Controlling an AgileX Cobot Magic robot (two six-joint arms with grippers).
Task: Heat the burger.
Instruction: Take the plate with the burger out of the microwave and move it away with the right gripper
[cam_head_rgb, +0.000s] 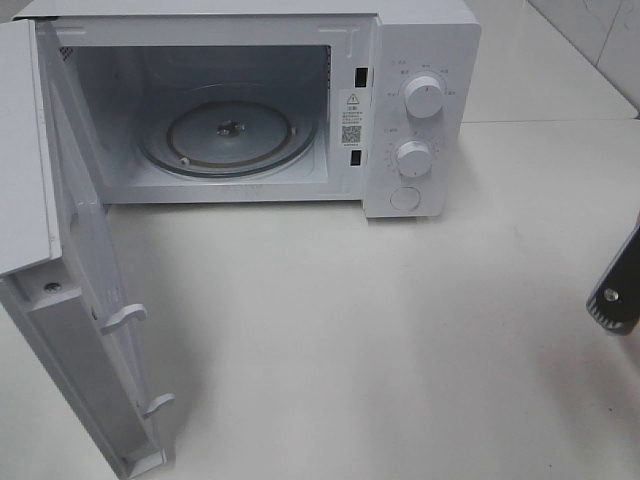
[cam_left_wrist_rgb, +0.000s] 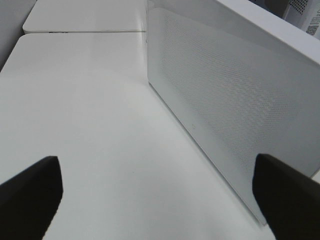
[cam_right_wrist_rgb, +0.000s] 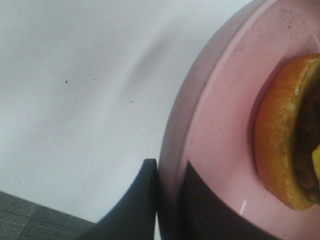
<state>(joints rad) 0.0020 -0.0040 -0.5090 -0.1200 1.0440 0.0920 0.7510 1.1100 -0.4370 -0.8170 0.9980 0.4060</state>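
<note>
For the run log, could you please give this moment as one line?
microwave: door open, empty | right gripper: shut on plate rim, burger aboard | left gripper: open

My pincer sits over a white table (cam_head_rgb: 400, 340) under soft, even light. A second white tabletop (cam_left_wrist_rgb: 85, 17) abuts it. Grey floor (cam_right_wrist_rgb: 35, 215) shows below the edge.

Open microwave (cam_head_rgb: 420, 110) cavity, bare table (cam_head_rgb: 400, 340) in front, door (cam_head_rgb: 90, 330) leftward.

Left gripper (cam_left_wrist_rgb: 155, 200) spread; right gripper (cam_right_wrist_rgb: 170, 200) clamped (low).
</note>
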